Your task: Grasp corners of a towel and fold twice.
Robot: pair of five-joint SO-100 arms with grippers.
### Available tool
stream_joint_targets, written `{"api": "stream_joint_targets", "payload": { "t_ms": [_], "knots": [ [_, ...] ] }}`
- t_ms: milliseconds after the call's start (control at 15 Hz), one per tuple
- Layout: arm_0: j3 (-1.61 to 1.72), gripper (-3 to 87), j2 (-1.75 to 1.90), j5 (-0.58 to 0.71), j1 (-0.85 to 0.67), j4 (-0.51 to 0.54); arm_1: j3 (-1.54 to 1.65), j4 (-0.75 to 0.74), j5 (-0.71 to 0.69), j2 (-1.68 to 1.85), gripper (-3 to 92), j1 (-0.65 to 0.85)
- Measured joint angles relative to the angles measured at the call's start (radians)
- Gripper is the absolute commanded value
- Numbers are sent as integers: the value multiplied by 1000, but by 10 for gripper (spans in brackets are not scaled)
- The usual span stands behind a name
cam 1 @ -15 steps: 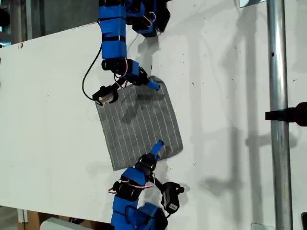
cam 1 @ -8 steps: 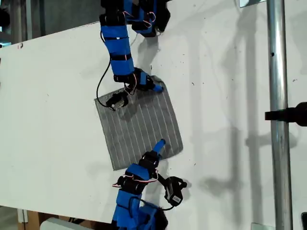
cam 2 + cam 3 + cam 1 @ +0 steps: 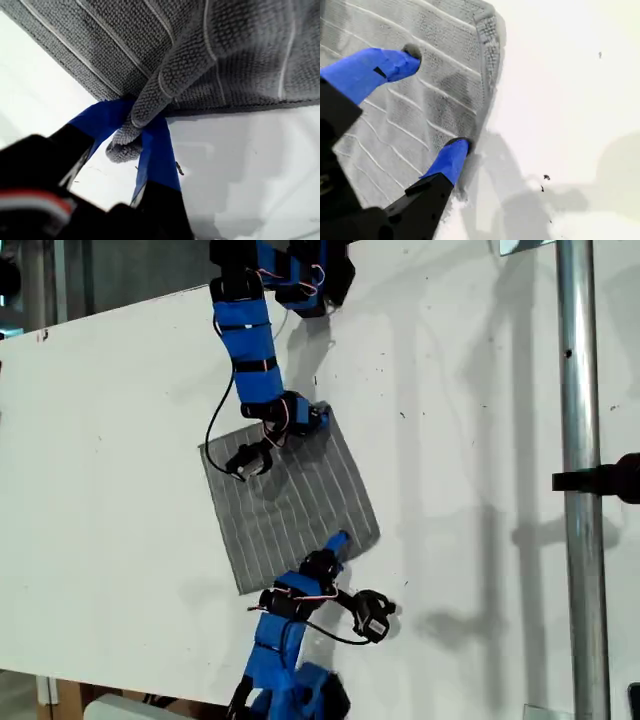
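Exterior view: the towel (image 3: pixel 290 498) is lying flat and skewed on the white table (image 3: pixel 110 420), with bare table showing on every side of it. One arm is reaching in from the top edge of this view with my first gripper (image 3: pixel 318 418) sitting at the towel's upper corner (image 3: pixel 322 412). The other arm is coming in from the bottom edge, my second gripper (image 3: pixel 335 542) resting over the towel's edge near its corner on the exterior view's right. A metal pole (image 3: pixel 578 480) is standing well apart, toward the exterior view's right.

First wrist view: my first gripper (image 3: pixel 131 131) is pinching a bunched corner (image 3: pixel 124 142) between its blue fingers (image 3: pixel 159 150); the fabric there is lifting off the table.

Second wrist view: my second gripper (image 3: pixel 432 100) is standing open, one fingertip (image 3: pixel 411 51) over the striped cloth, the other (image 3: pixel 456 146) touching down right at the towel's hem (image 3: pixel 489 60). Bare white table is lying just beyond that hem.
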Motion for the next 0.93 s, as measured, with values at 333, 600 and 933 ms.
{"api": "stream_joint_targets", "payload": {
  "t_ms": [333,600,933],
  "knots": [
    [-359,287,-276,28,6,46,-8,5,0,-6,19,0],
    [-474,292,-405,-29,58,97,-11,6,0,-11,19,0],
    [-426,-18,-502,-132,92,60,-11,6,0,-11,19,0]
  ]
}}
